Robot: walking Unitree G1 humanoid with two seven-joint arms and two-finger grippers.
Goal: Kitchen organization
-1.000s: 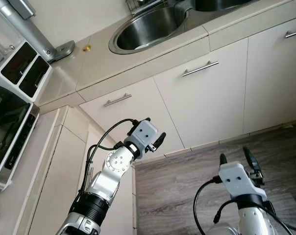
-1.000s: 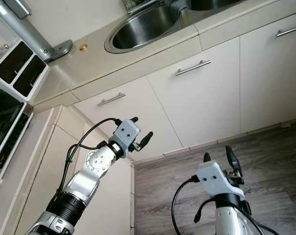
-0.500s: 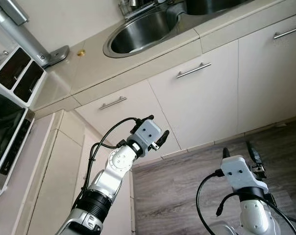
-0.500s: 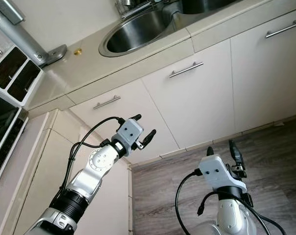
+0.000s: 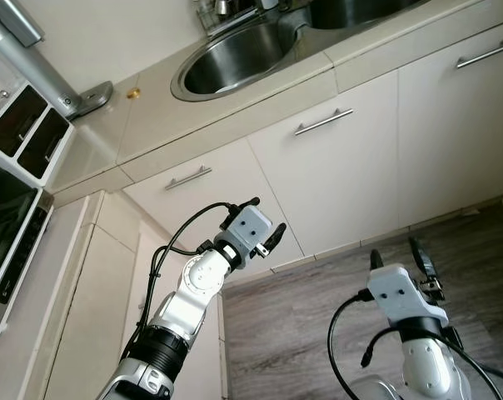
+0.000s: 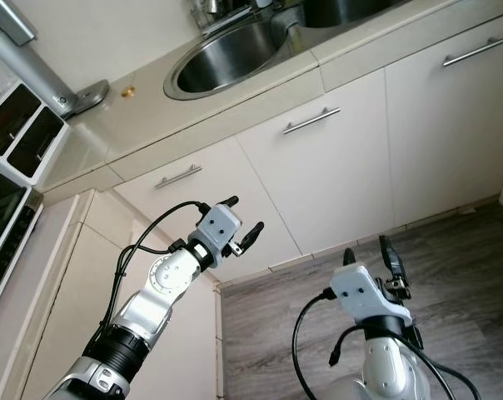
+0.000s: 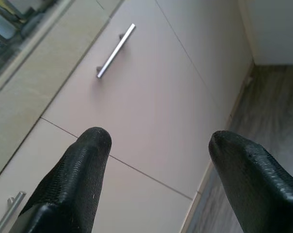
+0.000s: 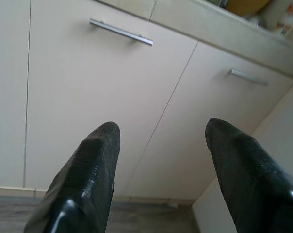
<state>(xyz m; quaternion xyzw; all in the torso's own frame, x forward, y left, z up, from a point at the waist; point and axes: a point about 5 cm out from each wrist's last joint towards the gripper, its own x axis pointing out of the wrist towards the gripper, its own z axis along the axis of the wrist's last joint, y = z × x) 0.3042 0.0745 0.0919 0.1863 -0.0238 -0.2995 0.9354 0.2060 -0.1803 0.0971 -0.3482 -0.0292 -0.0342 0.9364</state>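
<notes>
sink cut off, L gripper & R gripper spread

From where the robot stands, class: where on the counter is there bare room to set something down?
The counter is bare between the sink and the metal post's foot, save a small brass knob. It is crowded behind the sink, around the tap.

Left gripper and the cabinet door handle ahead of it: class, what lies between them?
Nothing: in the left wrist view the open left gripper faces bare cabinet door below the handle.
</notes>
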